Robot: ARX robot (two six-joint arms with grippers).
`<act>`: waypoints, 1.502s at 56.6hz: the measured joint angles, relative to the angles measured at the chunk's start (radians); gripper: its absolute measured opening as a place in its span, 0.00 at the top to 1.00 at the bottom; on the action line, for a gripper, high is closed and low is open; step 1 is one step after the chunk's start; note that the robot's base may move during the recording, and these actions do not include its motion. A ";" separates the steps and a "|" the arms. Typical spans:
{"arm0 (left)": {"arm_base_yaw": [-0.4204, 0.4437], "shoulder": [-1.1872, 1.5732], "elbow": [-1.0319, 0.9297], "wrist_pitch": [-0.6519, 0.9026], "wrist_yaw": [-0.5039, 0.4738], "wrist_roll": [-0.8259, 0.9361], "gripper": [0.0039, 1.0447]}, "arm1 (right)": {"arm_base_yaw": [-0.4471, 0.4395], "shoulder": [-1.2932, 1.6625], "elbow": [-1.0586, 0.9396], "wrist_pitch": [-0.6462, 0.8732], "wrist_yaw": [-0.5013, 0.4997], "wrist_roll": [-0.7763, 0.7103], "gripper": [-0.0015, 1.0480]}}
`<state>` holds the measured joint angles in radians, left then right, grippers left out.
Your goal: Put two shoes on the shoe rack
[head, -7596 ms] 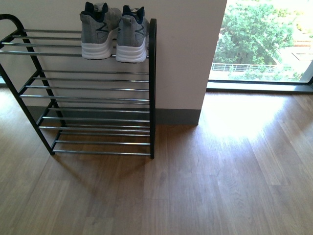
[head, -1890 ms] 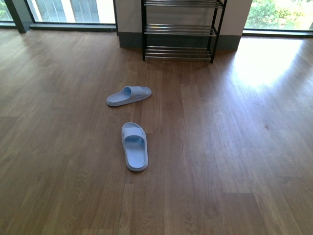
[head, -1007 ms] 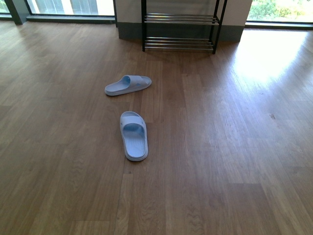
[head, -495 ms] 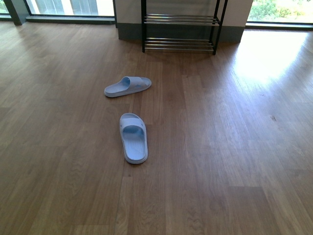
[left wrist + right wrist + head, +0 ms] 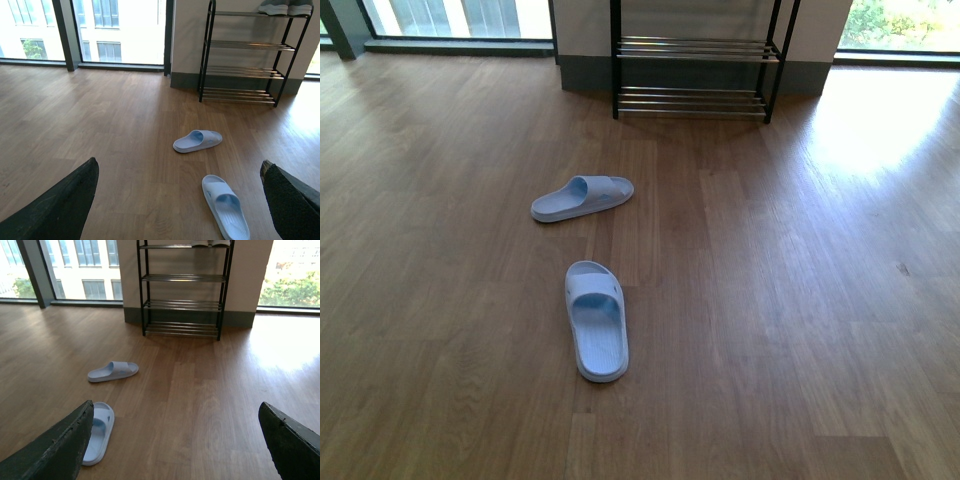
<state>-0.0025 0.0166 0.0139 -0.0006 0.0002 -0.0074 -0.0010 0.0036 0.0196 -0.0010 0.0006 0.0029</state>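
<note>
Two pale blue slides lie on the wooden floor: the near slide [image 5: 597, 320] points away from me, and the far slide [image 5: 582, 197] lies crosswise. The black shoe rack [image 5: 692, 46] stands against the wall beyond them. In the left wrist view, grey sneakers [image 5: 281, 8] sit on the rack's [image 5: 245, 45] top tier. My left gripper [image 5: 179, 163] is open above the floor, with the near slide [image 5: 225, 207] between its fingers but further off. My right gripper [image 5: 176, 404] is open and empty, the near slide [image 5: 100, 432] beside one finger. Neither arm shows in the front view.
Floor-to-ceiling windows [image 5: 120, 30] flank the wall section behind the rack [image 5: 182, 277]. A dark window post [image 5: 65, 35] stands at the far left. Bare wooden floor [image 5: 800, 300] stretches to the right of the slides, with a sunlit patch near the right window.
Seconds ago the front view was close to the rack with the sneakers on top; it now looks from further back. In the last second the slides shifted lower in the view.
</note>
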 joint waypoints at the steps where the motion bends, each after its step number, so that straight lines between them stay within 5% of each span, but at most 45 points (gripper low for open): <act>1: 0.000 0.000 0.000 0.000 0.000 0.000 0.09 | 0.000 0.000 0.000 0.000 0.000 0.000 0.09; 71: 0.000 0.000 0.000 0.000 0.000 0.000 0.09 | 0.000 0.001 0.000 0.000 0.000 0.000 0.09; 79: 0.000 0.000 0.000 0.000 0.000 0.000 0.09 | 0.004 0.117 0.031 -0.072 0.038 0.011 0.09; 85: 0.000 0.000 0.000 0.000 0.000 0.000 0.09 | 0.019 0.328 0.068 0.020 0.032 0.011 0.09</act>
<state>-0.0025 0.0166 0.0139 -0.0006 -0.0002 -0.0074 0.0185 0.3317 0.0872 0.0193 0.0326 0.0143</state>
